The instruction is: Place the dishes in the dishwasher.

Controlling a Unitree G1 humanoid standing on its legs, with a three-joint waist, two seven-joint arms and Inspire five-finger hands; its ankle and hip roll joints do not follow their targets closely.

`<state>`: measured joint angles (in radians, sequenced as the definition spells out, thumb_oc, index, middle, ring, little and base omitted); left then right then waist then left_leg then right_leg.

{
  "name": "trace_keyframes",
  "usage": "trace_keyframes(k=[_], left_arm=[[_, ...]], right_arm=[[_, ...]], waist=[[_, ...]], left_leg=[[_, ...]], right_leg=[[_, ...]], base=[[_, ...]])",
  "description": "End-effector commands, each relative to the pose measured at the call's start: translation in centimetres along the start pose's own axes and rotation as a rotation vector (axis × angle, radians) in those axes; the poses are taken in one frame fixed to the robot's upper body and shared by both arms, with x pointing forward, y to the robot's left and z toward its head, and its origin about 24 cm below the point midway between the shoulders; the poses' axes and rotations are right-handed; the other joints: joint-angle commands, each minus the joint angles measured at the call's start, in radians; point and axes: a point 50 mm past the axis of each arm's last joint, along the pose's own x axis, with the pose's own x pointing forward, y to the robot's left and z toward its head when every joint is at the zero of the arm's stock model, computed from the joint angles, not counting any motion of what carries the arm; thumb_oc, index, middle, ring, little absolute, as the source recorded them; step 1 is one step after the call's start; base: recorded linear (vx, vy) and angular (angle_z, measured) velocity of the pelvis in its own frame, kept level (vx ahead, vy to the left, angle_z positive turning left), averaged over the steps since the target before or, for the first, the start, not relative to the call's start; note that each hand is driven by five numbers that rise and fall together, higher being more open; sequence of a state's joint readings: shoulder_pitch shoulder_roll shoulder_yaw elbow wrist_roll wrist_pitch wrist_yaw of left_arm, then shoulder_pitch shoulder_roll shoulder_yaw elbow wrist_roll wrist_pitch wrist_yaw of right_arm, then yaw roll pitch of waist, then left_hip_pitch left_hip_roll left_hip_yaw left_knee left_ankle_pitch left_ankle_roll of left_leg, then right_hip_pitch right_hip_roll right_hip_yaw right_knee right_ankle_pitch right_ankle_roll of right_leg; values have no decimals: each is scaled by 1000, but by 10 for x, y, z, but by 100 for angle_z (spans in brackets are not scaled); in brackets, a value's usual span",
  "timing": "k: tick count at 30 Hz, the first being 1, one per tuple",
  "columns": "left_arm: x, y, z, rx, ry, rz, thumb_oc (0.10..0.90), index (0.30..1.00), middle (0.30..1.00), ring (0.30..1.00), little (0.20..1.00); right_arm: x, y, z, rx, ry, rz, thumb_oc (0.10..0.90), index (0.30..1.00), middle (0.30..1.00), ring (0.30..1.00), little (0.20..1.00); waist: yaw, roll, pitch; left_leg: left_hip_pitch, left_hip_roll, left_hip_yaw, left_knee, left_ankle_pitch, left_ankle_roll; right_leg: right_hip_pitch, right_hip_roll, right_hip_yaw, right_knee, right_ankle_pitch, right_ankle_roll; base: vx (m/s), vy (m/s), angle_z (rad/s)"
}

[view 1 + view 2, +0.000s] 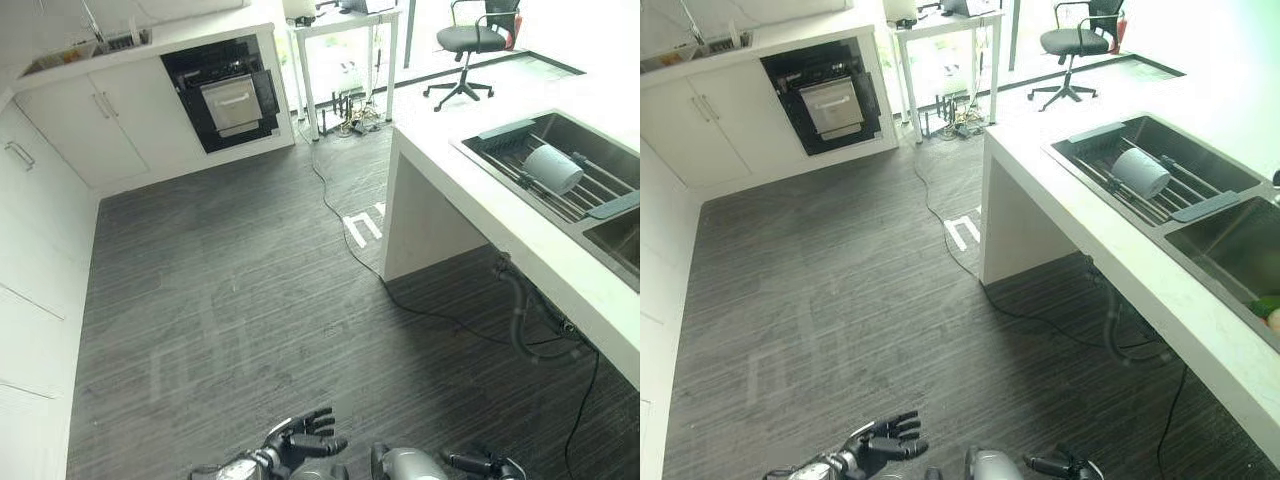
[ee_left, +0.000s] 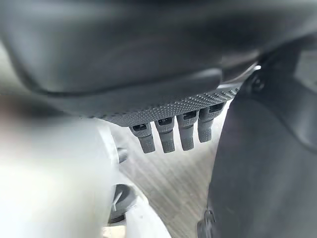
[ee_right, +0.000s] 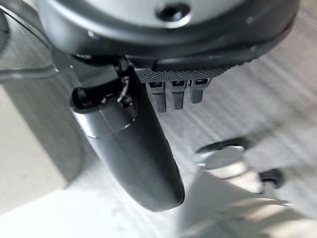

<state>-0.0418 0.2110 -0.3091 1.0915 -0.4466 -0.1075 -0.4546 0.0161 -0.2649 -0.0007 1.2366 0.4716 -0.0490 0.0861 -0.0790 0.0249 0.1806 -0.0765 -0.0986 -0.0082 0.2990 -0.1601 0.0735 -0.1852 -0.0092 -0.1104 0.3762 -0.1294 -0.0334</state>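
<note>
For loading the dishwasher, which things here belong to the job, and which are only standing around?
Job: dishwasher, open in the far cabinets; white cup lying on the sink rack.

Around: office chair; white table; floor cable.

Open floor (image 1: pixel 230 300) runs to the dishwasher (image 1: pixel 228 95); the counter (image 1: pixel 520 230) blocks the right.

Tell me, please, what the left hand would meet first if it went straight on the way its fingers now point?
Most likely the floor. The left hand hangs low with relaxed fingers and holds nothing, and its wrist view shows bare floor planks past the fingertips. Depth is unclear, so this is a guess.
</note>
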Motion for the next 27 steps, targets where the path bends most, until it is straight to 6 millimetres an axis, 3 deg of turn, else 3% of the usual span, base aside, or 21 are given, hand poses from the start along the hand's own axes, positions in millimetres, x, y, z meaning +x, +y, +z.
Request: trace_keyframes(k=[1,3,7,10,11,13,17,19,21,22,23,24,25,27], left_arm=[[3,-6,18,68,-74,-85,800,900,900,900,900],[5,-8,19,111,-51,-106,800,900,900,900,900],[5,-9,17,141,-23,-112,800,900,900,900,900],[5,-7,17,136,-16,-101,800,900,900,900,900],[4,-5,18,141,-13,-87,800,900,900,900,900],[4,-2,19,130,-16,-69,800,900,900,900,900],[4,-3,21,129,-24,-82,800,900,900,900,900],[6,-2,23,99,-26,-64,800,900,900,900,900],[8,-8,25,87,-47,-88,800,900,900,900,900],[10,-11,28,89,-51,-95,800,900,900,900,900],[13,-15,32,91,-57,-102,800,900,900,900,900],[14,-17,35,91,-63,-106,800,900,900,900,900],[15,-18,36,91,-70,-108,800,900,900,900,900],[14,-17,37,108,-75,-116,800,900,900,900,900]], right_arm=[[-1,-12,10,-21,-37,-48,800,900,900,900,900],[-1,-12,7,-1,-37,-46,800,900,900,900,900],[-1,-11,6,-18,-45,-41,800,900,900,900,900],[-1,-9,7,-19,-47,-34,800,900,900,900,900],[-1,-8,8,-23,-47,-26,800,900,900,900,900],[-1,-9,7,-8,-35,-23,800,900,900,900,900],[-6,-21,-14,37,49,-64,800,900,900,900,900],[-12,-31,-38,108,135,-112,800,900,900,900,900],[-13,-36,-37,110,119,-122,800,900,900,900,900],[-13,-37,-33,108,101,-124,800,900,900,900,900],[-12,-38,-26,117,75,-120,800,900,900,900,900],[-10,-37,-19,123,51,-106,800,900,900,900,900],[-9,-36,-13,119,30,-91,800,900,900,900,900],[-6,-29,3,75,-31,-60,800,900,900,900,900]], waist=[[-5,-12,-22],[-13,-15,-29],[-18,-17,-32],[-21,-10,-25],[-26,-5,-9],[-29,-13,5],[-61,-32,30],[-90,-47,17],[-87,-59,5],[-75,-73,6],[-59,-86,17],[-47,-85,25],[-38,-85,25],[-28,-64,24]], left_leg=[[-36,1,27,1,-96,-33],[-34,32,83,1,-99,-35],[-22,57,115,1,-111,-29],[-17,75,123,1,-118,-19],[-8,96,151,1,-129,-8],[-2,99,166,1,-140,-4],[38,99,185,1,-171,-13],[66,112,246,1,-166,-23],[112,101,283,1,-141,-45],[115,92,292,1,-92,-56],[93,88,280,22,-34,-70],[52,94,253,54,-12,-78],[34,90,231,35,-5,-77],[-12,108,142,1,-48,-67]], right_leg=[[51,27,20,-76,-50,129],[65,14,1,-76,-59,134],[83,3,-13,-76,-54,143],[94,11,-35,-76,-14,149],[62,14,-68,-20,41,167],[7,-10,-93,29,82,187],[-84,-60,-115,-76,153,210],[-69,-60,-98,-76,81,183],[-22,-65,-85,-76,21,156],[1,-73,-74,-76,4,144],[32,-73,-55,-76,-17,125],[52,-61,-40,-76,-33,111],[61,-54,-24,-76,-42,106],[75,-11,20,-76,-63,108]], base=[[169,140,-10],[167,111,-20],[194,72,-31],[142,20,-83],[124,-59,-98],[129,-104,-81],[193,-216,-77],[316,-364,-34],[258,-228,22],[133,-120,1],[97,-90,-4],[77,-27,-23],[123,80,-56],[157,141,-75]])
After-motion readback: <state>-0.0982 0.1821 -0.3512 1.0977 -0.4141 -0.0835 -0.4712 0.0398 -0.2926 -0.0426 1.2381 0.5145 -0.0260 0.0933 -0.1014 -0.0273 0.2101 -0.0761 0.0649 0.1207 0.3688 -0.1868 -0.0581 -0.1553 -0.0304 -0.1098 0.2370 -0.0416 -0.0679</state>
